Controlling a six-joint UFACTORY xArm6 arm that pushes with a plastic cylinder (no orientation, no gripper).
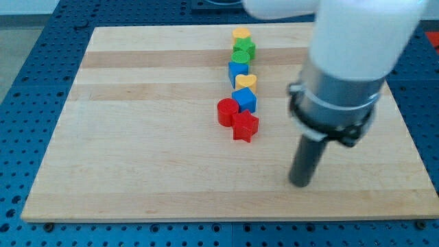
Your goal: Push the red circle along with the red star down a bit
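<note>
A red circle (pixel 227 111) and a red star (pixel 245 126) lie touching near the board's middle, the star at the circle's lower right. My tip (pixel 300 184) rests on the board to the lower right of the star, well apart from both red blocks.
A column of blocks runs up from the red pair: a blue block (pixel 245 100), a yellow heart (pixel 245 81), a blue block (pixel 238 69), two green blocks (pixel 243 51), a yellow block (pixel 241 33). The wooden board (pixel 137 137) lies on a blue perforated table.
</note>
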